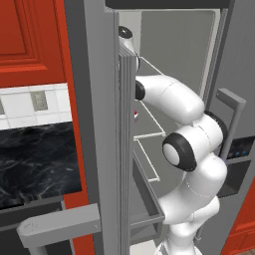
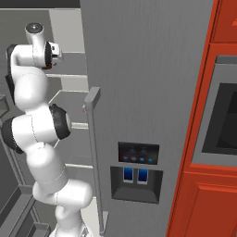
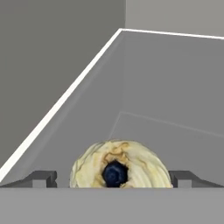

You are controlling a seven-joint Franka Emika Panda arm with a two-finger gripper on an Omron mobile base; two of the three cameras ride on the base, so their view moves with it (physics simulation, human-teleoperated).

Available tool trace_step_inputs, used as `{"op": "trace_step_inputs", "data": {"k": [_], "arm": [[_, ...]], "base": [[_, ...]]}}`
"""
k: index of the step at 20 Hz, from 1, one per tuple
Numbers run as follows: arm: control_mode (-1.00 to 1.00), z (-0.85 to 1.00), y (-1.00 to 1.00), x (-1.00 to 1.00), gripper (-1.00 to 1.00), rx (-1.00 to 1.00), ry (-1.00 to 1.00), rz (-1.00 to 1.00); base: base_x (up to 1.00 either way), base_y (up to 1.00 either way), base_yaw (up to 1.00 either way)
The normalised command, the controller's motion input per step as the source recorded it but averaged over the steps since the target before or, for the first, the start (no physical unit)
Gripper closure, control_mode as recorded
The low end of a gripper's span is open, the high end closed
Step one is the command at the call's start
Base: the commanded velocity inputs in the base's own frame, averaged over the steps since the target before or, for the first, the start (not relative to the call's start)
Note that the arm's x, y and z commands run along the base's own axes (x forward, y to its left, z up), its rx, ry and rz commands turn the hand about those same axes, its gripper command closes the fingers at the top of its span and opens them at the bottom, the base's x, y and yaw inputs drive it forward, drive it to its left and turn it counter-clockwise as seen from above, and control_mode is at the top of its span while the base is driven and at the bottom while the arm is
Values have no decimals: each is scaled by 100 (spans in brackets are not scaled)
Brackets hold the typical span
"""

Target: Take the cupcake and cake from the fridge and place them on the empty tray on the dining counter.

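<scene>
Bottom centre of the hand view, released gripper jaws flank the cream-topped, dark-centred cupcake; they should close gently, centred.

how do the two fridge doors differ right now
The left fridge door is swung open, edge toward the left base camera; the right fridge door faces the robot and looks shut. The right fridge door carries a dispenser panel; the left fridge door shows none. Both are grey steel with a long bar handle.
</scene>
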Motion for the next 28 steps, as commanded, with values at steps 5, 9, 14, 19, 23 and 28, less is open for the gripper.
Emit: {"op": "trace_step_inputs", "data": {"k": [5, 9, 14, 19, 23, 28], "arm": [[-100, -46, 0, 24, 100, -1, -3, 0], [-100, -52, 0, 16, 100, 0, -4, 0], [-100, -56, 0, 3, 100, 0, -3, 0], [-100, -6, -1, -22, 100, 1, -24, 0], [-100, 0, -4, -15, 100, 2, -26, 0], [-100, 42, -35, -3, 100, 14, -6, 0]], "base": [[0, 0, 0], [0, 0, 0], [0, 0, 0], [0, 0, 0], [0, 0, 0], [0, 0, 0]]}}
